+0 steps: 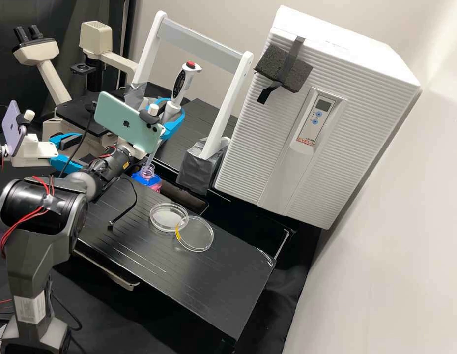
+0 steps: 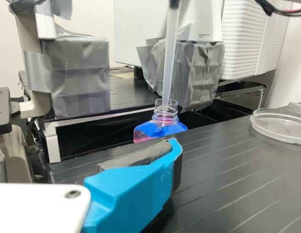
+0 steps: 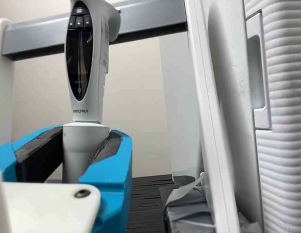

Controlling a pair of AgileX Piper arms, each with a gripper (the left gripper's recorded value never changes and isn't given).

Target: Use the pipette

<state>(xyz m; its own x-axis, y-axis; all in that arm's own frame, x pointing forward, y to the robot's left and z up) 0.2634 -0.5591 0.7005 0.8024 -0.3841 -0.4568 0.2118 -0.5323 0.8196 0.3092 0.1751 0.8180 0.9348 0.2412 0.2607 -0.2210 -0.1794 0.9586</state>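
Black slatted table, far-left corner: pipette (image 1: pixel 180 84) stands near upright, gripped low on its body by the right pincer (image 1: pixel 169 115), tip inside the neck of the open bottle (image 1: pixel 149 178) of pink liquid. Keep it centred off the neck wall and sink it straight, since sideways drift could topple the bottle. Beyond the table's (image 1: pixel 214 280) left edge the left pincer (image 1: pixel 66 150) hangs wide, empty; two clear dishes (image 1: pixel 168 216) touch mid-table.

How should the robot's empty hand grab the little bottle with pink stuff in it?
Grip the bottle by its wide lower body, coming level from the side. The pipette tip stands in its open neck, so the top is blocked.
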